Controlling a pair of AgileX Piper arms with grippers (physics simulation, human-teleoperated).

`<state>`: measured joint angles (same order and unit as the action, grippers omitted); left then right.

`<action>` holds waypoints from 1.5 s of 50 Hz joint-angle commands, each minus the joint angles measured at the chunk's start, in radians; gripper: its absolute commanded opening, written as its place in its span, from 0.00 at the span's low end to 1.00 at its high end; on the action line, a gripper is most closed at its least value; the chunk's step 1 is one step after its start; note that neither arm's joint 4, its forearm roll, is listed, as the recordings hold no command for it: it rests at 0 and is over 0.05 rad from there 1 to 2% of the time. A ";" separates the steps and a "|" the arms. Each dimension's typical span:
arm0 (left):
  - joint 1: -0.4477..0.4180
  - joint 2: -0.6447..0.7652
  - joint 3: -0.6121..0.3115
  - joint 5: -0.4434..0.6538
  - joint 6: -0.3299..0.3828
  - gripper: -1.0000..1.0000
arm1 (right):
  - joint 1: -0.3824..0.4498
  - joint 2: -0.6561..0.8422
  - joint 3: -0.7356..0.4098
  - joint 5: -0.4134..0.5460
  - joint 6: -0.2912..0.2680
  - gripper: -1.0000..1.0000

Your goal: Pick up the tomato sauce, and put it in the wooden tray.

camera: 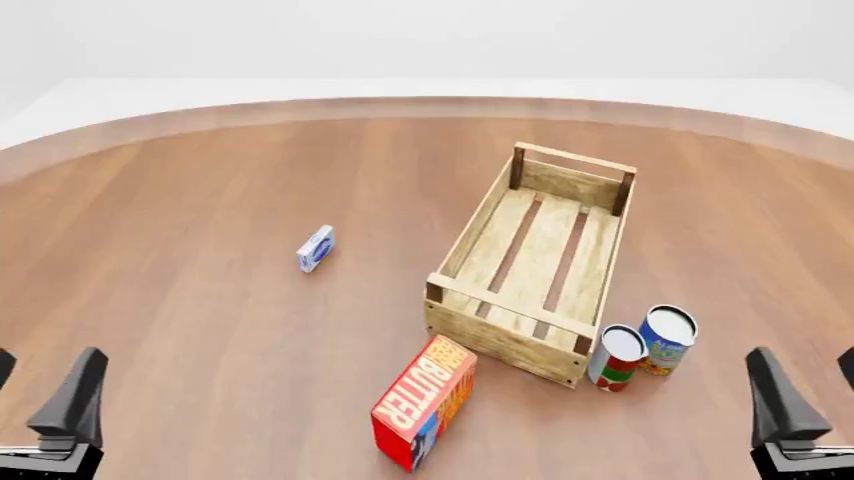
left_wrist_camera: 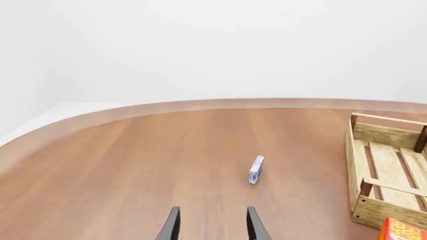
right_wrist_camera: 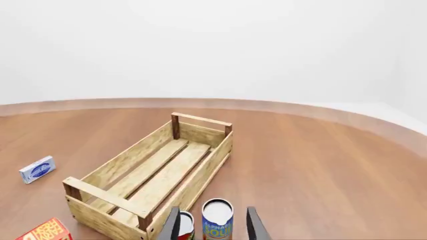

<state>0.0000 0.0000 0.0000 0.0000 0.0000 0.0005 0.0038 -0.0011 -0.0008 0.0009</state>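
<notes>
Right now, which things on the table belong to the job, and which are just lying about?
Part of the job:
tomato sauce, standing beside the crate's near corner
wooden tray, nothing in it

Just lying about:
blue and yellow can
red butter box
small blue and white box

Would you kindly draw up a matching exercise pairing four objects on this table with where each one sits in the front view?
Things:
1. tomato sauce
2. wooden tray
3. butter box
4. small blue and white box

Places:
A. alone on the left of the table
B. lying at the tray's near left corner
C. centre of the table, empty
D. upright beside the blue and yellow can

Pairs: 1-D, 2-C, 3-B, 4-A
</notes>
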 commanded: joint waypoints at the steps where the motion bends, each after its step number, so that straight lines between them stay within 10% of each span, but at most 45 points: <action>1: 0.000 0.000 0.000 0.000 0.000 1.00 | 0.004 0.009 -0.004 0.001 0.004 1.00; 75: 0.000 0.000 0.000 0.000 0.000 1.00 | 0.136 0.163 -0.085 0.140 -0.073 1.00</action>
<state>0.0000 0.0000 0.0000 0.0000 0.0000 0.1242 0.1369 -0.0748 0.1299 -0.0652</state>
